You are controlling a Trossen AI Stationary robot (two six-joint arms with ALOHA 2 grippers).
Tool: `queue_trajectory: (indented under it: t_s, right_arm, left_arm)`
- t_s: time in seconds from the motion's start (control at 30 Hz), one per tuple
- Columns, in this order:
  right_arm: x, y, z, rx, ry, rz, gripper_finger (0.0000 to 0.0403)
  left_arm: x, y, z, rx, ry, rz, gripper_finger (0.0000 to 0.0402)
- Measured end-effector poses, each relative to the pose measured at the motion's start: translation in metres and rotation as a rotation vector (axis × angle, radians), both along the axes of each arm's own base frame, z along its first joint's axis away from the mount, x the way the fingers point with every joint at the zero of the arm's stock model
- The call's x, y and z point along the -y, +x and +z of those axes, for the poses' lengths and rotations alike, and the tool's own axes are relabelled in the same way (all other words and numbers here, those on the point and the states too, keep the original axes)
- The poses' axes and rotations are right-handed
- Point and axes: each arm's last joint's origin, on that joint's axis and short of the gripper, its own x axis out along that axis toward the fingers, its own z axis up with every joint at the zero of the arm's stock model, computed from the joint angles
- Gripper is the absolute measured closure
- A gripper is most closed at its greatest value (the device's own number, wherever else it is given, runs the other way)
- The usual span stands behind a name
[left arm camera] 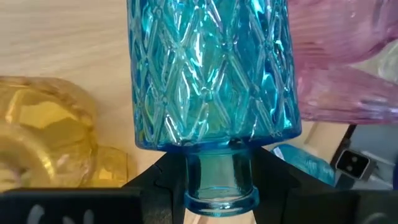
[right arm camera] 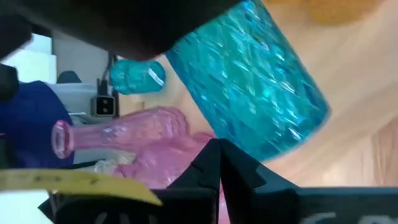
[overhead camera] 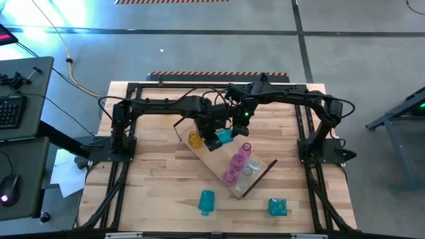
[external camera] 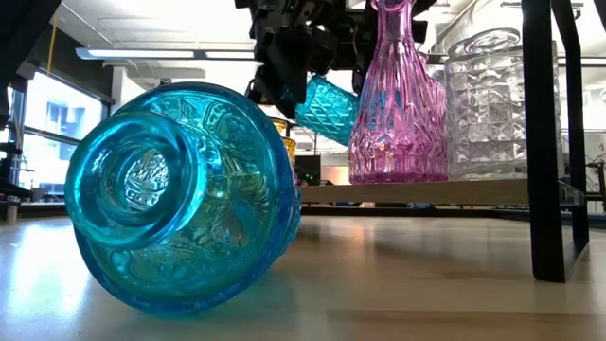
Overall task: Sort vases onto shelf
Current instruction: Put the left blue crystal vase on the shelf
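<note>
My left gripper (overhead camera: 216, 140) is shut on a teal diamond-cut vase (left arm camera: 211, 74) above the shelf (overhead camera: 211, 157), a light-wood board lying slantwise mid-table. An amber vase (overhead camera: 194, 138) stands at the board's far-left end. Three pink vases (overhead camera: 238, 160) and some clear ones (overhead camera: 250, 171) stand toward its near-right end. My right gripper (right arm camera: 217, 163) is shut and hovers right beside the held vase (right arm camera: 249, 81). Two more teal vases are on the table near its front edge: one on its side (overhead camera: 207, 202), one upright (overhead camera: 277, 207). My left gripper pinches the teal vase by its narrow neck (left arm camera: 217, 177), one finger (left arm camera: 155, 180) on each side. The wide patterned body (external camera: 331, 109) points away from the fingers. The vase is tilted and lifted clear of the shelf board (external camera: 417, 192). My right gripper: I cannot tell whether its shut fingertips touch the vase.
The shelf's black metal end loop (external camera: 544, 142) stands at the board's near-right end. Both arms crowd together over the board's far half. The toppled teal vase (external camera: 180, 199) fills the low view's foreground. Bare tabletop (overhead camera: 153, 179) lies left of the shelf.
</note>
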Motion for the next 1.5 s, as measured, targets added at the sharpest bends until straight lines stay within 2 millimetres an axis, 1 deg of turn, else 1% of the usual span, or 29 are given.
queue_trajectory:
  t_s: [0.07, 0.13, 0.23, 0.3, 0.4, 0.53, 0.63, 0.7, 0.9, 1.07, 1.17, 1.4, 1.5]
  right_arm:
    - [0.000, -0.001, -0.002, -0.019, -0.007, -0.006, 0.0403]
    - [0.000, -0.001, -0.003, -0.032, -0.008, -0.005, 0.0403]
    - [-0.001, -0.002, -0.002, -0.020, -0.009, 0.006, 0.0403]
    - [-0.001, -0.003, -0.001, -0.017, -0.006, 0.011, 0.0403]
    - [-0.001, -0.002, 0.001, -0.007, 0.001, 0.009, 0.0403]
    - [0.000, -0.002, -0.002, -0.035, -0.014, -0.010, 0.0403]
    - [0.000, -0.003, -0.005, -0.059, -0.014, -0.007, 0.0403]
    - [0.001, -0.005, -0.005, -0.060, -0.015, 0.000, 0.0403]
    - [0.005, -0.011, 0.002, -0.057, -0.018, -0.006, 0.0403]
    - [0.014, -0.016, 0.004, -0.070, -0.037, -0.047, 0.0403]
    - [0.015, -0.016, 0.004, -0.071, -0.032, -0.056, 0.0403]
    - [0.011, -0.013, 0.005, -0.043, -0.037, -0.038, 0.0403]
    - [0.013, -0.013, 0.005, -0.038, -0.057, -0.042, 0.0403]
  left_arm:
    - [0.001, 0.002, -0.006, -0.021, -0.028, -0.032, 0.0289]
    - [0.004, 0.005, -0.008, -0.029, -0.046, -0.059, 0.0289]
    - [0.007, 0.009, -0.002, -0.038, -0.017, -0.089, 0.0290]
    - [0.006, 0.011, 0.004, -0.033, 0.010, -0.101, 0.0290]
    - [0.004, 0.013, 0.009, -0.049, 0.032, -0.125, 0.0290]
    - [-0.001, 0.012, 0.006, -0.123, 0.076, -0.186, 0.0290]
    - [-0.001, 0.014, 0.005, -0.149, 0.080, -0.217, 0.0290]
    - [-0.001, 0.016, 0.006, -0.133, 0.086, -0.230, 0.0290]
    - [-0.002, 0.021, 0.008, -0.081, 0.099, -0.228, 0.0290]
    - [-0.003, 0.020, 0.008, -0.098, 0.115, -0.249, 0.0290]
    - [-0.003, 0.018, 0.008, -0.114, 0.115, -0.248, 0.0290]
    - [-0.007, 0.019, 0.007, -0.107, 0.118, -0.247, 0.0290]
    - [-0.007, 0.018, 0.007, -0.107, 0.120, -0.255, 0.0290]
